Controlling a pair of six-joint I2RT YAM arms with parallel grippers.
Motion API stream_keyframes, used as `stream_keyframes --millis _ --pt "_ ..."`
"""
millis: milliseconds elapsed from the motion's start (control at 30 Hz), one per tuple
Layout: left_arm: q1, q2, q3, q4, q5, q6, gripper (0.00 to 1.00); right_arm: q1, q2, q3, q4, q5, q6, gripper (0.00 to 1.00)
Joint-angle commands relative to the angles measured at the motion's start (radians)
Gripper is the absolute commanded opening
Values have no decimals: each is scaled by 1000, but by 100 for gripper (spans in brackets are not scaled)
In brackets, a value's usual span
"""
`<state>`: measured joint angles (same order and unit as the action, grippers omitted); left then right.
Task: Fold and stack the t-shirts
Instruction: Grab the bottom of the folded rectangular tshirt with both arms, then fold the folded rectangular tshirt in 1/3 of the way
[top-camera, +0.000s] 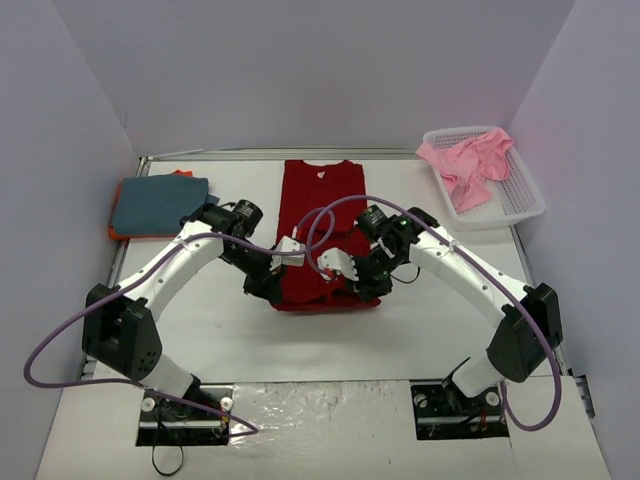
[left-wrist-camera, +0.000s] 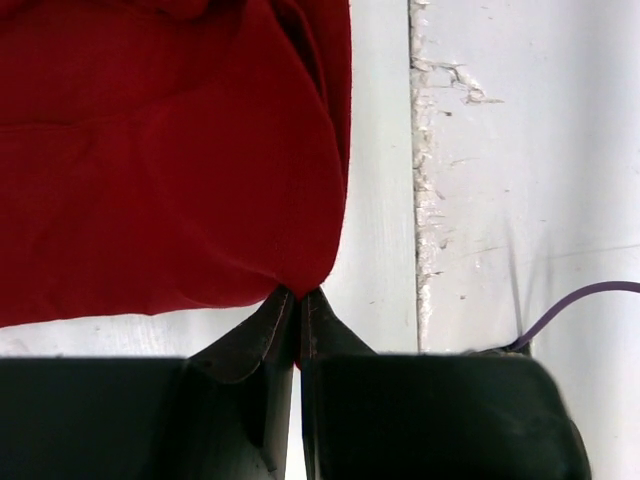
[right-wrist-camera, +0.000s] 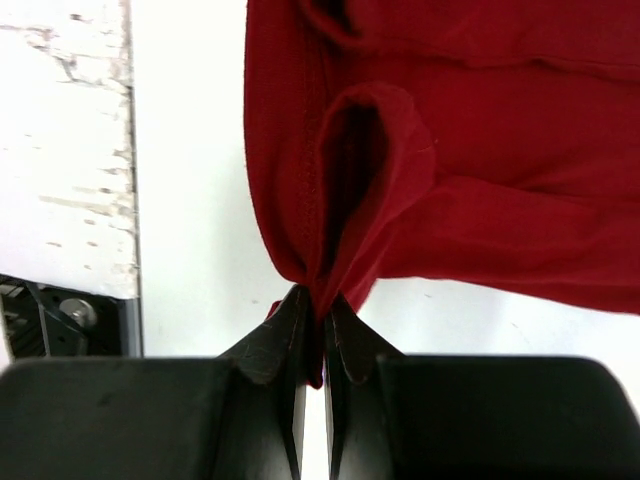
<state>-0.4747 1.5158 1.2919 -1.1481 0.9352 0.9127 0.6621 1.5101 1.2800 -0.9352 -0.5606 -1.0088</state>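
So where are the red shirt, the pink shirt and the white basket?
red shirt (top-camera: 322, 205), top view, flat upper chest.
pink shirt (top-camera: 465, 165), top view, bunched middle.
white basket (top-camera: 525, 195), top view, bare lattice floor by its right rim.

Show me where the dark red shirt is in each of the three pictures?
Top view: the dark red cloth t-shirt lies mid-table, between both arms.
Left wrist view: it fills the upper left, a corner pinched in the black fingers.
Right wrist view: it fills the upper right, bunched into the fingers.
Shared landmark: the white table around it.
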Motion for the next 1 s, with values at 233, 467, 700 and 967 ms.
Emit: stream_keyframes --millis 233,467,700,967 --pt "37 64 171 -4 -27 66 2 -113 136 168 -36 42 -45 0" --pt "68 165 286 -36 -45 92 2 -160 225 280 -39 54 -79 0" --pt "117 323 455 -111 -47 146 2 -213 360 416 -45 68 -122 0" --pt "146 494 680 -173 -53 193 2 -275 556 593 -66 58 -172 0"
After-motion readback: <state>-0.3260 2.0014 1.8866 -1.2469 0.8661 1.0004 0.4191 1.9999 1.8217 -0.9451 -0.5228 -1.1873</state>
